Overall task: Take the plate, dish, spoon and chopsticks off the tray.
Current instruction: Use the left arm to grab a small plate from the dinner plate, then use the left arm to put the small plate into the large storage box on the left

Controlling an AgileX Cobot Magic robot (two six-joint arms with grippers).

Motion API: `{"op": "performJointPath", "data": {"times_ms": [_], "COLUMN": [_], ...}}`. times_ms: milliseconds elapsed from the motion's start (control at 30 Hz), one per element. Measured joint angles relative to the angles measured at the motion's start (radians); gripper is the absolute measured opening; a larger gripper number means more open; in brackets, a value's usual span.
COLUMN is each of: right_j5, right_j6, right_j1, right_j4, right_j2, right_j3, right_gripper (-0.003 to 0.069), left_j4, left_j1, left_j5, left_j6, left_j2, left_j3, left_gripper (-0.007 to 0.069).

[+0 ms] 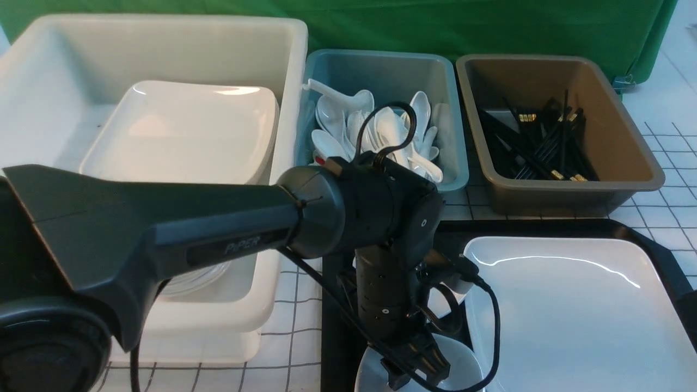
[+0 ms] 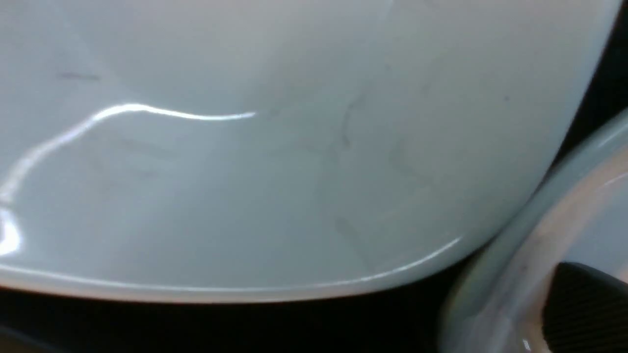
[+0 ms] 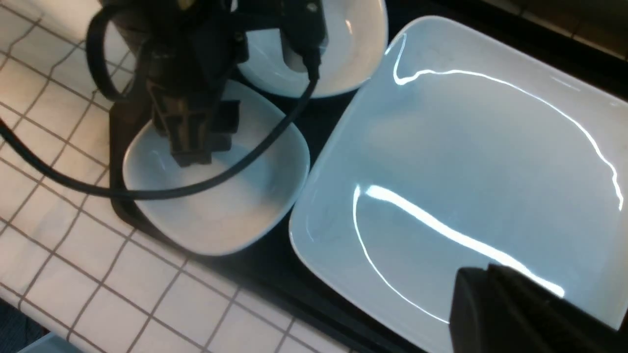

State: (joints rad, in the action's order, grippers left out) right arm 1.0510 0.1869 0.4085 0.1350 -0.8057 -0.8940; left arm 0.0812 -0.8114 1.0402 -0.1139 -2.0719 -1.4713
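Far left on the white grid-lined cloth surface [image 1: 670, 201]: a deep white plastic bin [image 1: 163, 22] holding stacked large white square plates [image 1: 179, 130]. The dark left arm [image 1: 163, 228] crosses in front of this bin and bends down over the left end of the big black rectangular plastic tray [image 1: 544, 227]. The left pincer [image 1: 416, 370] points down into a small glossy white rounded-square dish [image 1: 465, 362] at the tray's near left corner. The wrist view shows one dark finger [image 2: 584, 304] inside the dish rim; the jaws are apart. A second small white dish [image 3: 343, 49] sits just behind the first, largely hidden by the arm in the front view. Behind the tray stands a blue-grey plastic bin [image 1: 381, 54] with a heap of white soup spoons [image 1: 381, 130]. To its right is a brown plastic bin [image 1: 626, 147] with a bundle of long black chopsticks [image 1: 539, 147]. The large glossy white rounded-square plate [image 1: 572, 316] lies flat on the tray, filling its right part, just beside the nearer small dish (contact between the rims not determinable). Of the right pincer [image 3: 515, 314] only a dark portion shows, above the plate's near edge; it is shut.
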Motion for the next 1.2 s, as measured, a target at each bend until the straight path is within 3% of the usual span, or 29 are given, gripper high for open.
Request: {"op": "performJointPath", "data": {"times_ms": [100,467,833,933,1133,1167,1200], "right_j5": [-0.01,-0.024,0.027,0.078,0.13,0.13,0.13], "right_j6": [0.013,0.055,0.408,0.462,0.504,0.504,0.505], "right_j1": [0.0,0.0,0.0,0.0,0.086,0.09,0.125], "right_j4": [0.017,0.031,0.446,0.52,0.571,0.571,0.57], "right_j2": [0.0,0.0,-0.039,-0.118,-0.316,-0.321,-0.354], "right_j3": [0.0,-0.001,-0.232,-0.306,-0.481,-0.485,-0.52], "right_gripper": [0.0006,0.0,0.0,0.0,0.0,0.0,0.0], "left_j4": [0.015,0.002,-0.022,0.003,0.109,0.116,0.191], "left_j1": [0.006,0.008,0.052,0.158,0.596,0.596,0.743], "left_j5": [0.028,0.06,0.128,0.158,0.175,0.175,0.174], "left_j6": [0.003,0.013,0.022,0.022,-0.015,-0.018,-0.064], "left_j2": [0.007,0.149,0.463,0.535,0.625,0.625,0.625], "left_j3": [-0.006,-0.005,-0.136,-0.177,-0.157,-0.157,-0.104], "left_gripper": [0.0202,0.0034,0.0015,0.0015,0.0015,0.0015,0.0015]}}
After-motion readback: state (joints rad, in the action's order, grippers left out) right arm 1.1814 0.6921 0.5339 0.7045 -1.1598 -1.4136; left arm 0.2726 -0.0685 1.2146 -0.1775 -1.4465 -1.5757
